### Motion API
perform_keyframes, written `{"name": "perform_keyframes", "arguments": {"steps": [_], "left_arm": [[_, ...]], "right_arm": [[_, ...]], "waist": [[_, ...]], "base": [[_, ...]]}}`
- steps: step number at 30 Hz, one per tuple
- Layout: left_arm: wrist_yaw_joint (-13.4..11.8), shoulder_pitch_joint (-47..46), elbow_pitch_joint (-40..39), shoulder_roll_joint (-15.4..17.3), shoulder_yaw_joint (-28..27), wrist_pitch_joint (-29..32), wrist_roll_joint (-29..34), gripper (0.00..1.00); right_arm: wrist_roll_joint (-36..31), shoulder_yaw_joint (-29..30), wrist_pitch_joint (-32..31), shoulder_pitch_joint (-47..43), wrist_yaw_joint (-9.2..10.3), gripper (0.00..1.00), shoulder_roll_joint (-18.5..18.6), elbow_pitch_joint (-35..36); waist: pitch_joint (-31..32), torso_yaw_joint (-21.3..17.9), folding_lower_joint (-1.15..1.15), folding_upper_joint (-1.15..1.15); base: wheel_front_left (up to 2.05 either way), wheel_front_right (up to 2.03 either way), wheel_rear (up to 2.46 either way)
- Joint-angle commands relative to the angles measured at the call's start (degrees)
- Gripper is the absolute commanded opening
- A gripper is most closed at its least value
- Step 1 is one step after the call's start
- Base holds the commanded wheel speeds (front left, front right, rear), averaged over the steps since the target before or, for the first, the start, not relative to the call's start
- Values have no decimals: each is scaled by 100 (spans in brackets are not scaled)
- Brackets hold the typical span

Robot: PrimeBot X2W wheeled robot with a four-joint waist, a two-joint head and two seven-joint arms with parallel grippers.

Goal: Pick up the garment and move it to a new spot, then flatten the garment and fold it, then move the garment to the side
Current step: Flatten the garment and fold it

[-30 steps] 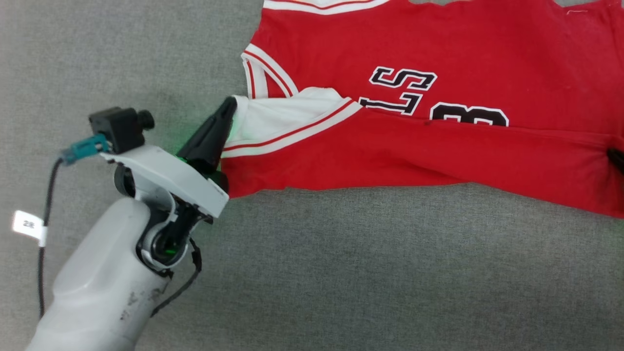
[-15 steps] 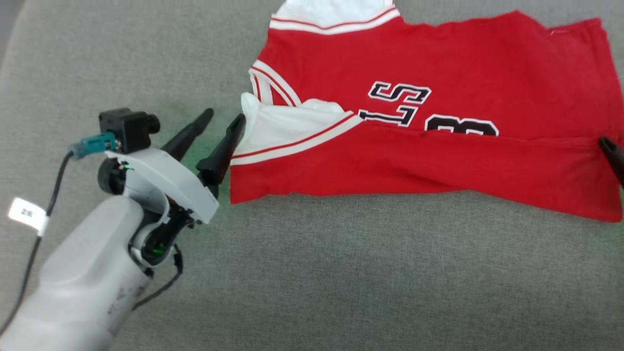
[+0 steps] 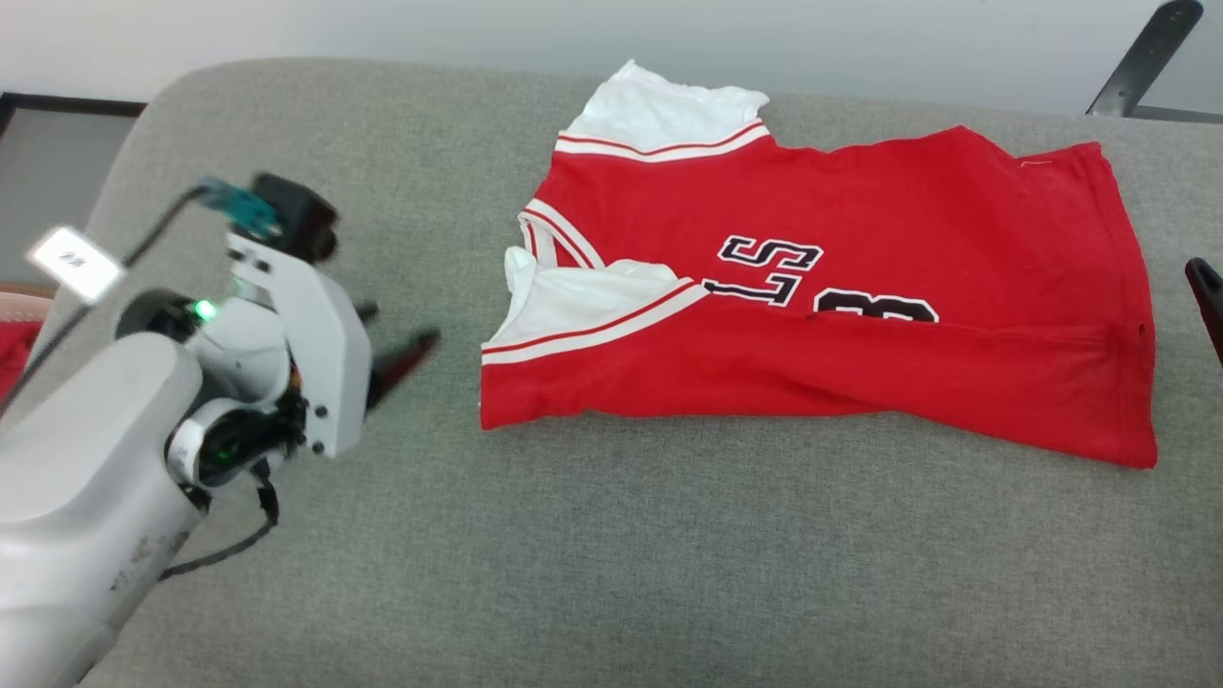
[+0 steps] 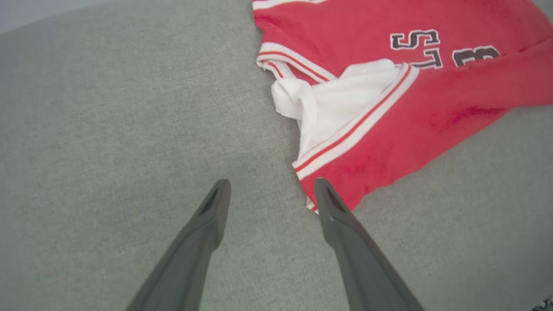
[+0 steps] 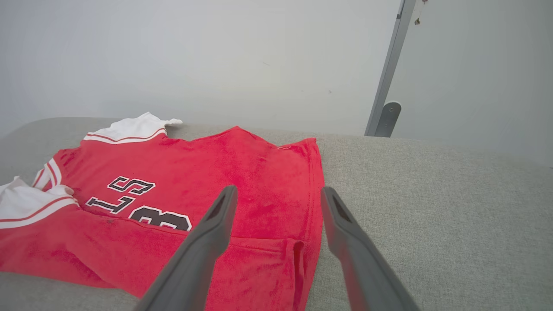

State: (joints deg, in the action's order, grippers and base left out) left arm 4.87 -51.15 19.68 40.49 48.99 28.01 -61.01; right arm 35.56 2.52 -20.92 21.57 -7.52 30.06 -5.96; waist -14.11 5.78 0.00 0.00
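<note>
Head view: the pale left forearm (image 3: 86,459) rises from the lower left corner, its wrist bent so the left tool (image 4: 272,185) points toward the right of the frame, low over the grey worktop (image 3: 669,573). The fingers are spread wide and empty, their tips short of the garment (image 3: 860,220) at its lower left corner. The right tool (image 5: 278,192), one dark finger of which shows at the right edge of the head view, is likewise spread wide and grips nothing; in its wrist view it hangs over the hem end. The garment lies in the upper centre and right of the head view, long axis across the frame, neck left, hem right, its near edge folded over the print (image 3: 793,282).
</note>
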Motion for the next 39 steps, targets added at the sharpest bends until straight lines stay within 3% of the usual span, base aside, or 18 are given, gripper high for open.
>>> {"name": "perform_keyframes", "arguments": {"steps": [1,4,7,15,29,31,32,33,39], "left_arm": [[-66,-84,-66,19,72,339,-116,100],[-254,-178,-254,-3,235,1339,-472,100],[-447,-238,-246,-103,166,1680,-750,100],[-554,-233,340,-385,90,1687,-964,100],[-224,-7,1187,-741,161,1694,-1212,100],[-174,-2,1236,-783,156,1660,-1235,49],[-163,-12,1254,-804,151,1640,-1225,35],[-135,-24,1265,-820,148,1616,-1218,0],[-37,-112,1331,-851,126,1524,-1192,0]], "right_arm": [[4,11,-3,-81,7,100,-42,43],[19,-14,-31,-89,7,100,-69,101],[21,-61,-59,-13,7,100,-116,136],[9,-93,-78,164,7,100,-139,190],[22,15,-113,163,7,100,-167,211],[66,-21,-220,144,7,100,-147,194],[106,-59,-342,128,7,100,-117,178],[139,-146,-521,91,7,100,-56,171],[-17,-797,-1582,182,7,100,529,311]], "waist": [[3,-18,0,0],[-73,-73,0,0],[-192,-187,0,0],[-520,-506,0,0],[-623,-715,0,0],[-621,-716,0,0],[-626,-714,0,0],[-634,-713,0,0],[-736,-674,0,0]], "base": [[0,0,0],[0,0,0],[0,0,0],[0,0,0],[0,0,0],[0,0,0],[0,0,0],[0,0,0],[0,0,0]]}}
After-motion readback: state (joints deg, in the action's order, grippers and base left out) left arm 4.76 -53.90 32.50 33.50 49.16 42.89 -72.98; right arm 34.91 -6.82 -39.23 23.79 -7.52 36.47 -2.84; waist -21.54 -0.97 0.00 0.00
